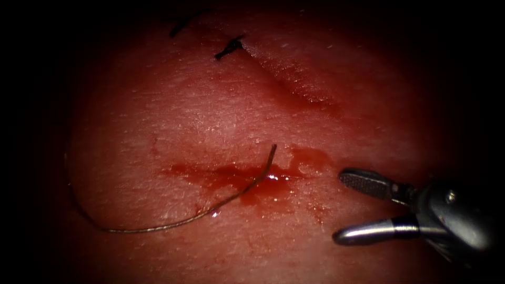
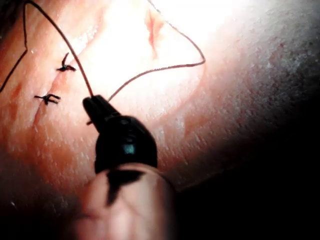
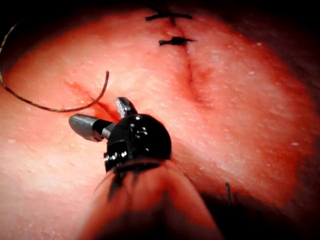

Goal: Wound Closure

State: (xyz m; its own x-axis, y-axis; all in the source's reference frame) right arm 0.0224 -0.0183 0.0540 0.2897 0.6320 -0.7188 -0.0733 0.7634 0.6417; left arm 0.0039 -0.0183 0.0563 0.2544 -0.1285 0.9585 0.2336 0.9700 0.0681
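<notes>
Your right tool [image 1: 339, 206]: it sits below and to the right of the cut's near end, clear of the tissue surface as far as the endoscope view lets you judge; its jaws are spread wide and there is nothing between them, and the upper jaw turns its ridged face toward you

Your left tool [image 2: 92, 103]: in its own wrist view the jaws are closed together at the tip and clamp the thread; one strand leaves the tip and climbs away past the stitches, while a second swings out in a wide bend across the brightly lit tissue

Cut [image 1: 294, 81]: a slanting line in the tissue [image 1: 184, 115]; the far stretch is closed, the near stretch lies as a shallow reddened groove

Stitches [image 1: 229, 48]: two dark knots with short tails, one right at the far end of the cut and the other just beyond it

Thread [image 1: 158, 227]: to the left of the cut and nearer to you, it lies loose on the tissue in a long curve; its free end stands up just short of the cut's near end, near your right tool but not touching it

Red fluid [image 1: 231, 176]: a wet patch below the cut's near end, on its left side; the thread crosses it
</notes>
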